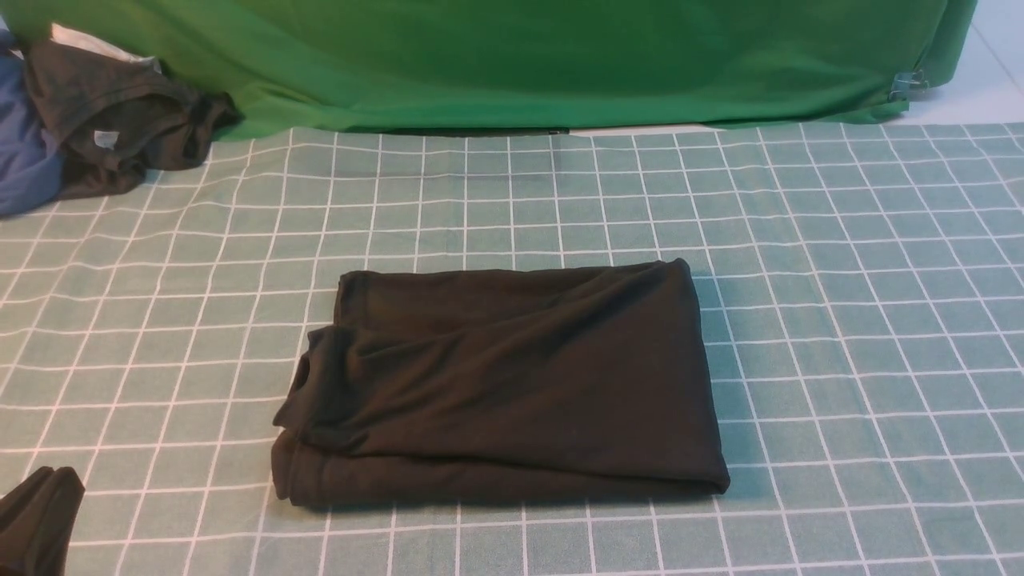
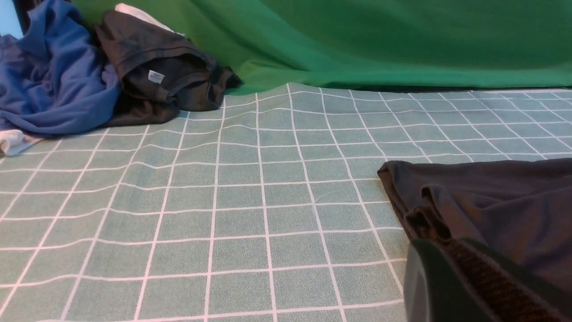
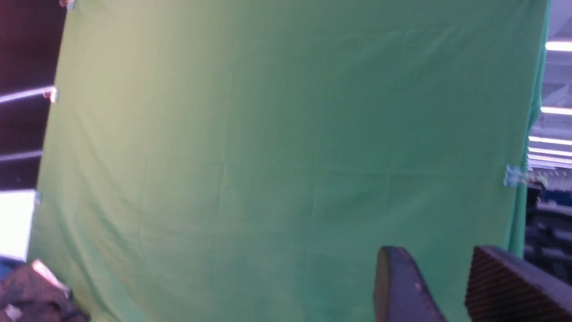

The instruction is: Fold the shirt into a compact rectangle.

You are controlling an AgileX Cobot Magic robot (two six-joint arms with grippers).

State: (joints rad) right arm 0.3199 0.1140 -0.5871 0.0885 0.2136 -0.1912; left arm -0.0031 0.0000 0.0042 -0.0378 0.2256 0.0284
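The black shirt lies folded into a rough rectangle in the middle of the checked tablecloth, its collar end toward the left. My left gripper sits low at the front left, apart from the shirt. In the left wrist view this gripper is shut with nothing between its fingers, and the shirt's folded edge lies just beyond it. The right gripper is out of the front view. In the right wrist view it is raised against the green backdrop, its fingers apart and empty.
A dark brownish-grey garment with a pale tag and a blue garment are piled at the far left corner. A green backdrop hangs along the table's far edge, held by a metal clip on the right.
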